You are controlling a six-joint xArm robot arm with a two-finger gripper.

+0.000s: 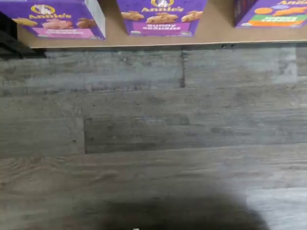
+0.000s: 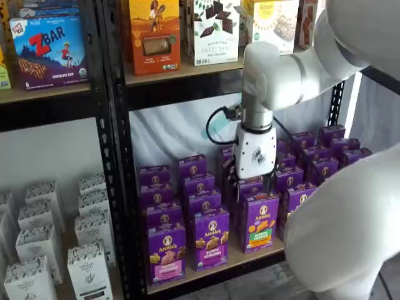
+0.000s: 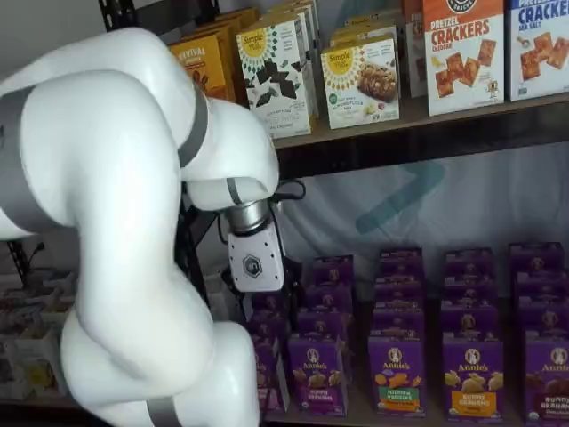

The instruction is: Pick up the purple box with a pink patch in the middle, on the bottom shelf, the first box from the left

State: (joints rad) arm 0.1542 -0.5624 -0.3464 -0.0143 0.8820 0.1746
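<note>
One purple box (image 2: 166,253) we see upright on the bottom shelf (image 2: 215,270): Annie's logo, pink band, snack pics; hand (image 2: 253,183) spread wide.

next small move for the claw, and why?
Probably shift the claw sideways toward the purple box with the pink band, at the front of the bottom shelf, then lower it. In a shelf view the claw hangs over the rows nearer the carton with the green-and-orange patch, well above the front boxes. It touches nothing, and its fingers are wide apart.
</note>
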